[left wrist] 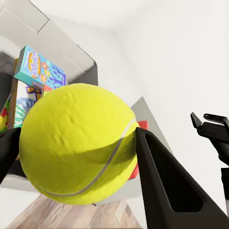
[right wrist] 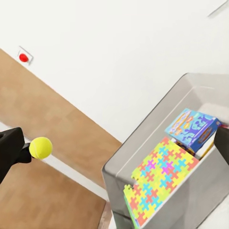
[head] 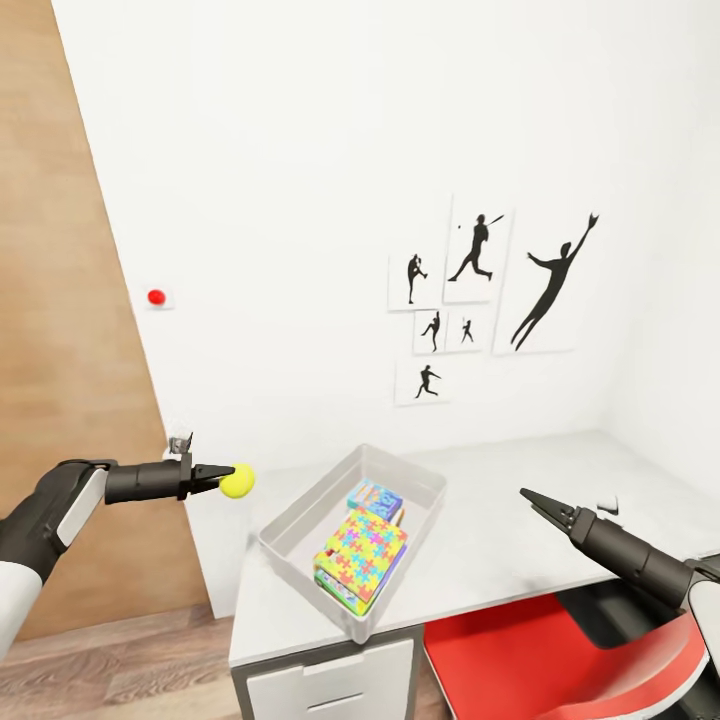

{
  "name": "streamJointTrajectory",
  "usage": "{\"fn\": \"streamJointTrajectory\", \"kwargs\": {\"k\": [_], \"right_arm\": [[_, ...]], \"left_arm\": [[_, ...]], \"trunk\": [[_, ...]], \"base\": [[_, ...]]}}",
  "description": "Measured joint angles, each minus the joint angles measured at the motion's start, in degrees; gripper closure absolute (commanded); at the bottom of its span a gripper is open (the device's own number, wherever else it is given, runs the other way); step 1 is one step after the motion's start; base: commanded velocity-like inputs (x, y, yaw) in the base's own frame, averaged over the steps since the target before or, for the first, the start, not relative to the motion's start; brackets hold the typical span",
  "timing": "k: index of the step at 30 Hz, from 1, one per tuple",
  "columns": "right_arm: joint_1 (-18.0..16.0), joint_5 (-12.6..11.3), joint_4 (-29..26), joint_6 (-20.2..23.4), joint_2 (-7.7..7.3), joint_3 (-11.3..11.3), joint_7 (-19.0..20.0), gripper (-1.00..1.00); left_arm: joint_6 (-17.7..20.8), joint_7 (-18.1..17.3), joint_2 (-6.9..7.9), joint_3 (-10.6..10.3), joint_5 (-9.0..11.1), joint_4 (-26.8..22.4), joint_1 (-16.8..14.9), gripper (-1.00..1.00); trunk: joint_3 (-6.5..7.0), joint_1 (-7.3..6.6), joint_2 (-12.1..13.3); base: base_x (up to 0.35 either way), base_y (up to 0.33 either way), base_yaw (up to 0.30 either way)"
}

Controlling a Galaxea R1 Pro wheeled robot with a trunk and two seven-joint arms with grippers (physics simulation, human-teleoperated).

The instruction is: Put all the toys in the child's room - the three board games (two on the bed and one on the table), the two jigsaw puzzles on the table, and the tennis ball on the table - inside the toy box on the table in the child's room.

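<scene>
The left gripper (head: 212, 476) is pinching the tennis ball (head: 238, 481) between its jaws, holding it in the air out past the left end of the desk (head: 520, 540), beside and a little above the toy box (head: 300, 505) rather than over it, so it likely needs carrying rightward before release. The toy box is sitting near the desk's left front corner, already holding a jigsaw puzzle (head: 362, 545) on top of a stack and a blue board game (head: 376, 497) behind it. The right gripper (head: 528, 496) is hovering empty over the desk's right part, jaws wide open, clear of the drop path.
</scene>
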Motion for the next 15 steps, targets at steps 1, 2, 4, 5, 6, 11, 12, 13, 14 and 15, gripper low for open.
{"fn": "streamJointTrajectory", "kwargs": {"k": [1, 2, 4, 5, 6, 11, 12, 13, 14, 15], "right_arm": [[0.0, 0.0, 0.0, 0.0, 0.0, 0.0, 0.0, -1.0], [0.0, 0.0, 0.0, 0.0, 0.0, 0.0, 0.0, -1.0], [0.0, 0.0, 0.1, 0.0, 0.0, 0.0, 0.0, -1.0], [0.0, 0.0, 0.1, 0.0, 0.0, 0.0, 0.0, -1.0], [0.0, 0.0, 0.1, 0.0, 0.0, 0.0, 0.0, -1.0], [0.0, 0.2, 0.3, -0.1, 0.04, 0.2, 0.1, -1.0], [0.0, 0.2, 0.3, -0.1, 0.06, 0.3, 0.1, -1.0], [0.0, 0.2, 0.4, -0.3, 0.07, 0.3, 0.1, -1.0], [0.0, 0.2, 0.4, -0.3, 0.08, 0.3, 0.1, -1.0], [0.0, 0.1, 0.5, -0.4, 0.08, 0.3, 0.1, -1.0]], "left_arm": [[0.0, 0.0, 0.0, 0.0, 0.0, 0.0, 0.0, 1.0], [0.0, 0.0, 0.0, 0.0, 0.0, 0.0, 0.0, 1.0], [0.0, 0.0, 0.0, 0.0, 0.0, 0.0, 0.0, 1.0], [0.0, 0.0, 0.0, 0.0, 0.0, -0.1, 0.0, 1.0], [0.0, 0.0, -0.02, 0.0, 0.0, -0.1, 0.0, 1.0], [0.0, 0.0, -0.2, -0.1, 0.1, -2.4, 0.0, 1.0], [0.1, -0.1, -0.22, -0.2, 0.2, -3.4, 0.0, 1.0], [0.3, -0.3, -0.23, -0.1, 0.2, -4.7, 0.0, 1.0], [0.3, -0.5, -0.22, -0.1, 0.2, -5.4, 0.0, 1.0], [0.3, -1.1, -0.17, 0.0, 0.3, -7.0, 0.0, 1.0]], "trunk": [[0.04, 0.0, 0.0], [0.08, 0.0, 0.0], [0.17, 0.0, 0.0], [0.21, 0.0, 0.0], [0.25, 0.0, 0.0], [0.31, 0.0, 0.0], [0.31, 0.0, 0.0], [0.31, 0.0, 0.0], [0.31, 0.0, 0.0], [0.32, 0.0, 0.0]], "base": [[0.027, 0.126, -0.178], [0.017, 0.081, -0.197], [0.011, 0.053, -0.196], [0.007, 0.033, -0.159], [0.005, 0.021, -0.102], [0.002, 0.009, -0.042], [0.0, 0.002, -0.011], [0.0, 0.002, -0.009], [0.0, 0.001, -0.006], [0.0, 0.001, -0.004]]}}
